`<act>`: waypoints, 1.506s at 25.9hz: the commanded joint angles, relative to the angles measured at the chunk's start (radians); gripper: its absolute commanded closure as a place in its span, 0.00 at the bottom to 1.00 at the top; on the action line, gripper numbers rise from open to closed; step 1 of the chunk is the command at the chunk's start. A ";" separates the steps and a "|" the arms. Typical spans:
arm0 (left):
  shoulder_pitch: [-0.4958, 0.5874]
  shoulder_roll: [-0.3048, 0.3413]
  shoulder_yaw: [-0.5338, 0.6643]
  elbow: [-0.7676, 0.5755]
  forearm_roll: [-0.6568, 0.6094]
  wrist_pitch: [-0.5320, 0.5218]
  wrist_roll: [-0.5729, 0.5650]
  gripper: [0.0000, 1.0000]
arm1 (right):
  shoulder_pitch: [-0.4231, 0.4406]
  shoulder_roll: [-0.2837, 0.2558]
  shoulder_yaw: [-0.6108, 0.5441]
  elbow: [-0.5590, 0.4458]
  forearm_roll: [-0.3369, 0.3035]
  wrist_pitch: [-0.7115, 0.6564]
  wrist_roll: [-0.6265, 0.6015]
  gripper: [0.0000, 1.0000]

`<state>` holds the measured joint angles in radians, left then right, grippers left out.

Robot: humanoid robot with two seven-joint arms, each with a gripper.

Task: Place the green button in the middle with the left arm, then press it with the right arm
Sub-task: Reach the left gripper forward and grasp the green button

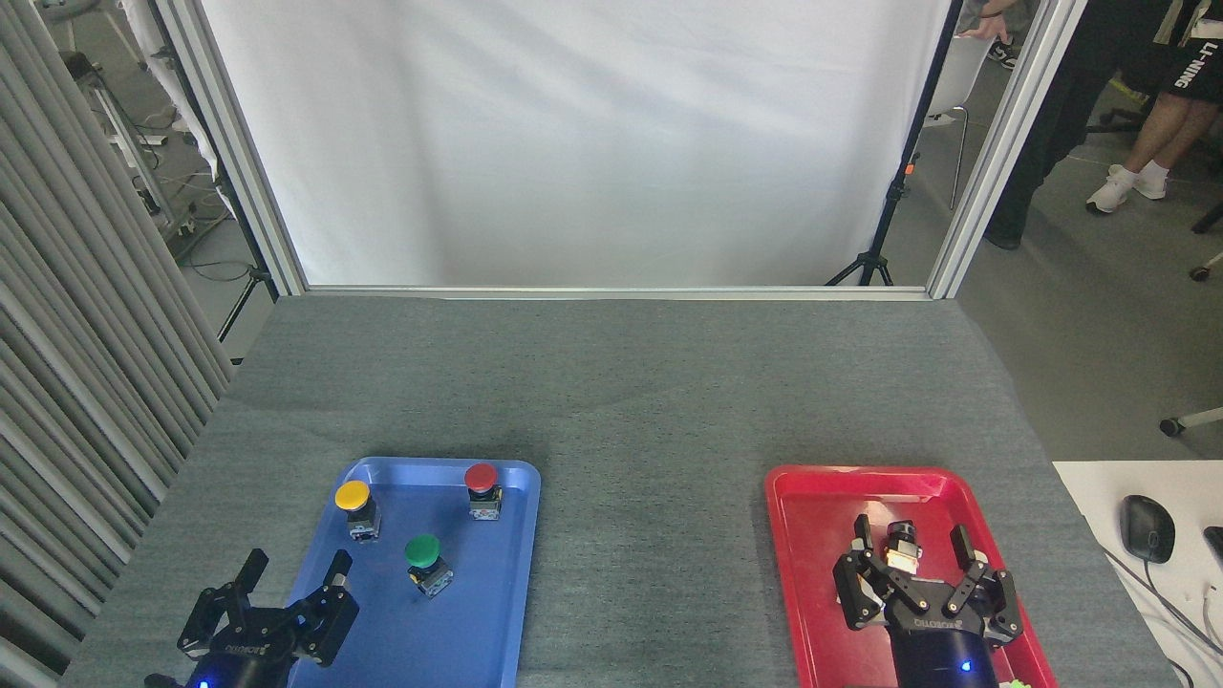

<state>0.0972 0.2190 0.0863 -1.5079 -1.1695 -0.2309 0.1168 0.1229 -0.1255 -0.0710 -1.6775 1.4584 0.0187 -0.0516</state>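
The green button (423, 562) stands upright in the blue tray (382, 631), in front of the yellow and red ones. My left gripper (295, 567) hangs open over the tray's front left edge, to the left of the green button and apart from it. My right gripper (911, 534) is open over the red tray (812, 535), with a small black-and-silver part (901, 547) lying between its fingers. The middle (650, 564) is bare dark grey felt between the two trays.
A yellow button (354, 506) and a red button (482, 488) stand at the back of the blue tray. A white side table with a black mouse (1146, 527) sits at the right. A white backdrop closes the far edge. People's legs show at the top right.
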 commanded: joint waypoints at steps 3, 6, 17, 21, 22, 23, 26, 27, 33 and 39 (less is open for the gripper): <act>-0.001 -0.053 -0.054 0.000 -0.107 0.024 -0.002 0.01 | 0.001 0.026 0.036 0.004 -0.013 -0.003 -0.002 0.00; 0.009 -0.093 -0.069 -0.002 -0.136 0.024 -0.002 0.01 | 0.007 0.041 0.036 0.012 -0.016 -0.035 0.001 0.00; -0.016 -0.112 -0.148 0.101 -0.144 0.018 0.001 0.01 | 0.024 0.050 0.056 0.005 0.008 -0.069 0.001 0.01; -0.068 -0.115 -0.151 0.193 -0.193 0.018 0.007 0.01 | 0.030 0.049 0.054 0.002 0.013 -0.069 -0.001 0.01; -0.079 -0.116 -0.151 0.206 -0.199 0.019 0.012 0.01 | 0.032 0.049 0.056 0.001 0.013 -0.065 -0.002 0.01; -0.090 -0.116 -0.149 0.216 -0.199 0.024 0.014 0.01 | 0.034 0.047 0.056 -0.001 0.014 -0.062 -0.004 0.00; -0.125 -0.115 -0.149 0.264 -0.199 0.025 0.014 0.01 | 0.035 0.050 0.054 -0.008 0.016 -0.063 -0.004 0.00; -0.136 -0.115 -0.151 0.276 -0.199 0.021 0.012 0.01 | 0.034 0.050 0.054 -0.010 0.019 -0.071 -0.002 0.00; -0.175 -0.116 -0.166 0.318 -0.199 0.016 0.011 0.01 | 0.038 0.058 0.051 -0.014 0.027 -0.108 -0.004 0.00; -0.198 -0.118 -0.186 0.374 -0.199 0.011 0.004 0.01 | 0.057 0.052 0.059 -0.019 0.025 -0.118 -0.011 0.00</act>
<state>-0.0919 0.1028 -0.0851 -1.1583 -1.3683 -0.2155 0.1237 0.1697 -0.0706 -0.0156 -1.6939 1.4849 -0.0923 -0.0579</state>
